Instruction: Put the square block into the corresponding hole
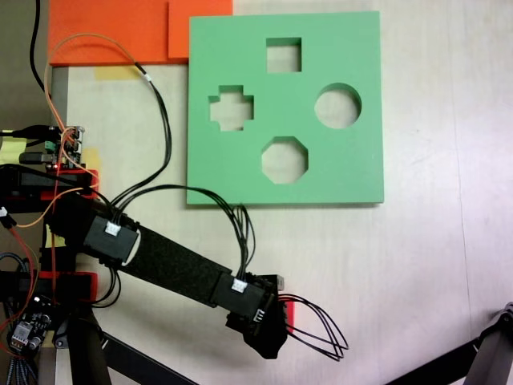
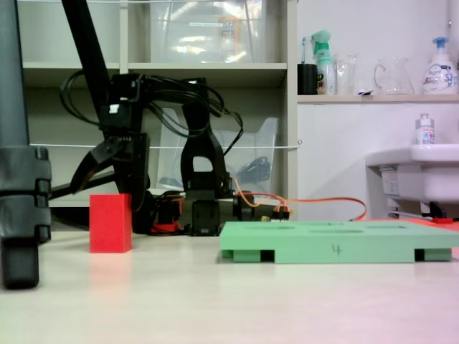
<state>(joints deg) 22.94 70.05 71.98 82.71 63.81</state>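
Observation:
The red square block (image 2: 110,223) stands upright on the table, left of the green board (image 2: 337,247) in the front picture. From above only a red sliver (image 1: 300,305) of it shows beside the black wrist. My gripper (image 2: 107,189) hangs just over the block, open: in the front picture, one jaw splays out to the left above the block's top, and the other drops along its right side. The gripper (image 1: 276,322) sits well below the board (image 1: 361,172) in the overhead picture. The square hole (image 1: 284,54) is at the board's far edge, past the cross, round and octagonal cutouts.
Two flat orange slabs (image 1: 112,32) lie at the board's top-left corner. Black wires (image 1: 321,333) loop out beside the gripper. A thick black stand (image 2: 21,215) rises at the left, and another leg (image 1: 490,353) crosses the bottom right. Bare table separates the gripper from the board.

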